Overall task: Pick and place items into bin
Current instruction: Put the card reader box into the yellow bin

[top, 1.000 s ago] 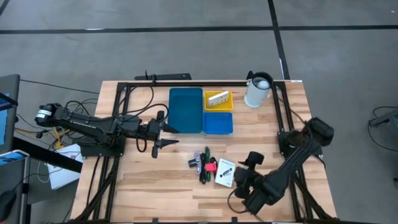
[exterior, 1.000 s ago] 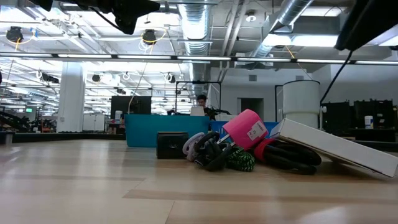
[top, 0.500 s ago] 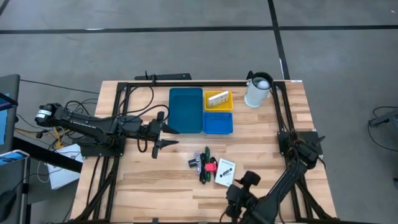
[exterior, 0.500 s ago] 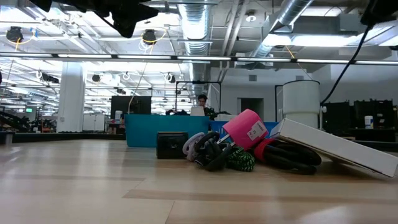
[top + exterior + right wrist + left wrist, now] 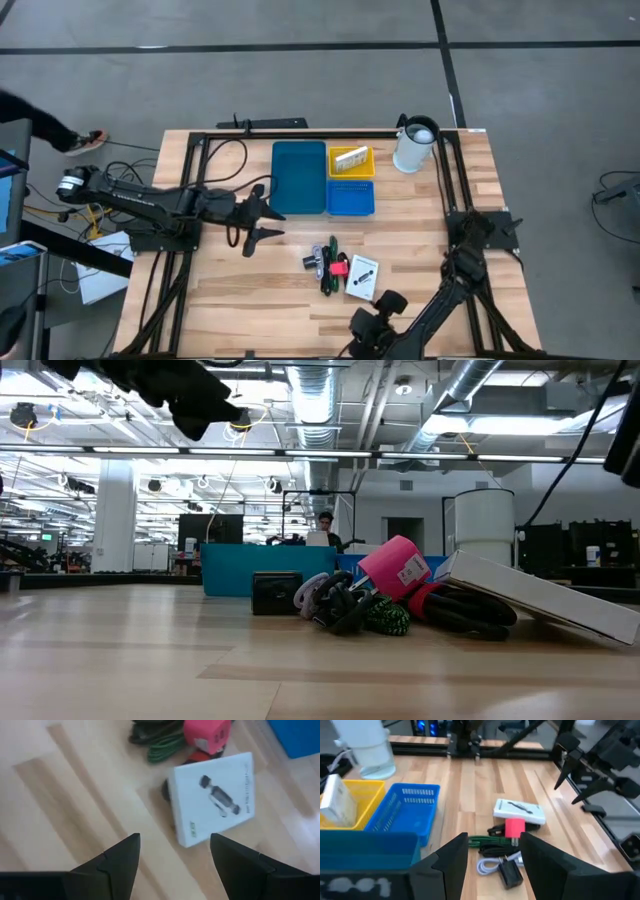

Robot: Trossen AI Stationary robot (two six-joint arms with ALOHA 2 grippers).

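Wooden bench (image 5: 250, 290), slatted, pale, filling the centre of the high view with a black frame around it.

Bin (image 5: 299, 176): three shallow trays set together at upper centre of the high view. Long teal-blue tray on the left; small yellow tray (image 5: 351, 162) at upper right, holding a white bar (image 5: 349, 157); small bright blue tray (image 5: 351, 197) below it, nothing seen inside.

Items, loose pile, lower centre of the high view, apart from the bin: white printed card or box (image 5: 362, 277) on the right, resting tilted on the pile in the low view; red piece (image 5: 339, 268) touching its left edge; green cable or pen (image 5: 331, 250) and black pieces beside it; small silver piece (image 5: 312, 262) at the pile's left end. Whether the black and green things are pens or cords cannot be told.

White jug (image 5: 415, 146): upright, upper right, just right of the yellow tray.

Left hand (image 5: 262, 213): centre left of the high view, just left of the teal tray, fingers spread, grasping nothing.

Right hand (image 5: 362, 330): bottom edge of the high view, below the pile, fingers apart, nothing between them; its wrist view looks down on the card.
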